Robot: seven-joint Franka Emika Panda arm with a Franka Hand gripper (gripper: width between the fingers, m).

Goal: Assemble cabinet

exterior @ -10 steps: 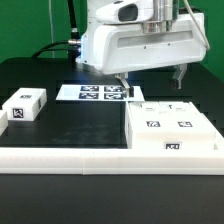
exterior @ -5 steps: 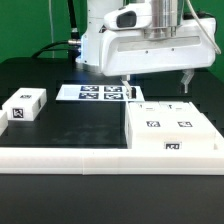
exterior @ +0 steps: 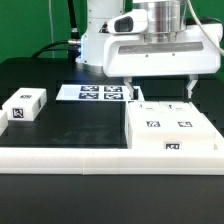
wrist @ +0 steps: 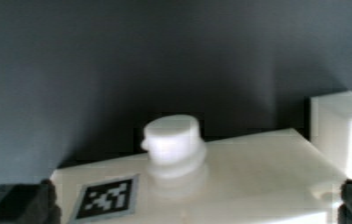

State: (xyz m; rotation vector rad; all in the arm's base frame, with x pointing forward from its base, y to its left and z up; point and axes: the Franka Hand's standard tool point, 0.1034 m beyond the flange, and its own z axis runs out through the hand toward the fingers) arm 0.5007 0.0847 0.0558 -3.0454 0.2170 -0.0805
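The cabinet (exterior: 170, 128) is a large white box with black-and-white tags, lying on the black table at the exterior view's right. My gripper (exterior: 159, 90) hangs just above its far edge, wide open and empty, with one finger (exterior: 128, 88) on each side. In the wrist view the cabinet's white top (wrist: 244, 170) shows a tag (wrist: 105, 197) and a short white round peg (wrist: 173, 148). My gripper (wrist: 187, 208) straddles this part, its dark fingertips (wrist: 22, 205) at the picture's corners. A small tagged white drawer block (exterior: 25, 104) lies apart at the exterior view's left.
The marker board (exterior: 92, 92) lies flat behind the table's middle. A long white border rail (exterior: 70, 156) runs along the front edge. A second white raised block (wrist: 345, 125) stands beside the peg in the wrist view. The robot's white body looms behind.
My gripper has moved toward the exterior view's right and a little lower, levelling out over the cabinet's far edge. The parts on the table have not moved.
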